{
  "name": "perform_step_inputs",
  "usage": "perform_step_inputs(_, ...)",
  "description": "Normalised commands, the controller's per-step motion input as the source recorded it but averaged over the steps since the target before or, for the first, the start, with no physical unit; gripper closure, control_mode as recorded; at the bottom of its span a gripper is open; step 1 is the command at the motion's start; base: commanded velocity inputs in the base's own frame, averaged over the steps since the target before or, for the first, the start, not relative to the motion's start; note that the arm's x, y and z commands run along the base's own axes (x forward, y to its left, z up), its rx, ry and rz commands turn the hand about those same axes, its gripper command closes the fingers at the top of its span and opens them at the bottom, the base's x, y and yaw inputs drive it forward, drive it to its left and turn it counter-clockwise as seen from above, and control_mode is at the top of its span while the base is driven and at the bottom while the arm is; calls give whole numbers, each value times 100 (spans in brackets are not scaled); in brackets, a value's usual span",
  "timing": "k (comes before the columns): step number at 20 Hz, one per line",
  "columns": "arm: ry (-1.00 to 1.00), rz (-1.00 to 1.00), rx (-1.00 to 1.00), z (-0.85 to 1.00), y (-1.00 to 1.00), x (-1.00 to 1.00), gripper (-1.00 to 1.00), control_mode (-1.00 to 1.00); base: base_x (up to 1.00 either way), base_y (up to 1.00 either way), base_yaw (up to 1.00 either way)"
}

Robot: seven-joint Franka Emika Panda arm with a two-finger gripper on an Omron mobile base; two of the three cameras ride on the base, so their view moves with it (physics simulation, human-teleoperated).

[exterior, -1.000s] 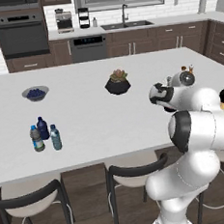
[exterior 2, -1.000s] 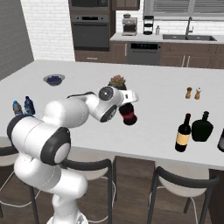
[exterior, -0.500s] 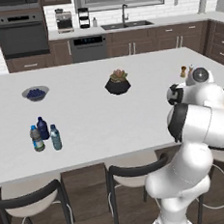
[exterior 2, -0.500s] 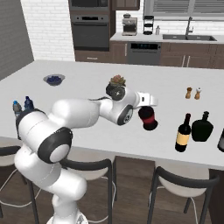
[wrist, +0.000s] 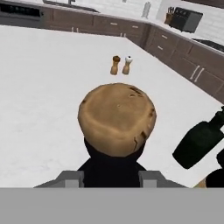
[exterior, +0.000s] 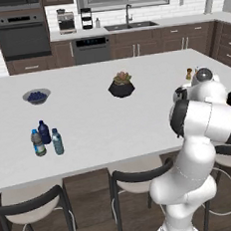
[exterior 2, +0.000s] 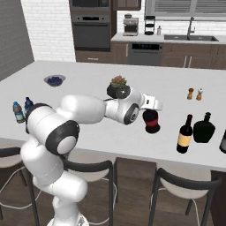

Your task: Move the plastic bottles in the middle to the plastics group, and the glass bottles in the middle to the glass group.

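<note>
My gripper (exterior 2: 151,113) is shut on the neck of the squat dark bottle with a red label (exterior 2: 152,124), low over the white counter (exterior 2: 88,88). In the hand view its tan cork top (wrist: 117,118) sits between my fingertips (wrist: 72,178). To its right stand the tall wine bottle with a tan label (exterior 2: 185,135) and a black round-shouldered bottle (exterior 2: 204,128). At the counter's left end the pale-blue bottle (exterior: 56,142) stands beside the dark-blue bottle (exterior: 44,132) and the greyish labelled bottle (exterior: 38,143).
A potted plant in a black bowl (exterior: 121,86) and a bowl of blueberries (exterior: 36,96) stand further back. Salt and pepper shakers (exterior 2: 194,93) are at the far right of the counter. Another dark bottle (exterior 2: 223,142) is cut by the right edge. Stools line the near side.
My gripper has carried the red-label bottle to the right along the counter, closer to the wine bottle and the black bottle. The other things have stayed put.
</note>
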Motion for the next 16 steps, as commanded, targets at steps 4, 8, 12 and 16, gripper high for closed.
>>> perform_step_inputs(4,4,-18,1,-15,-57,9,100,-100,0,0,0)
perform_step_inputs(8,7,-21,0,-14,-62,3,100,-100,0,0,0)
perform_step_inputs(12,4,-14,9,-31,-32,6,100,-100,0,0,0)
perform_step_inputs(16,1,-2,14,-33,-7,17,100,-100,0,0,0)
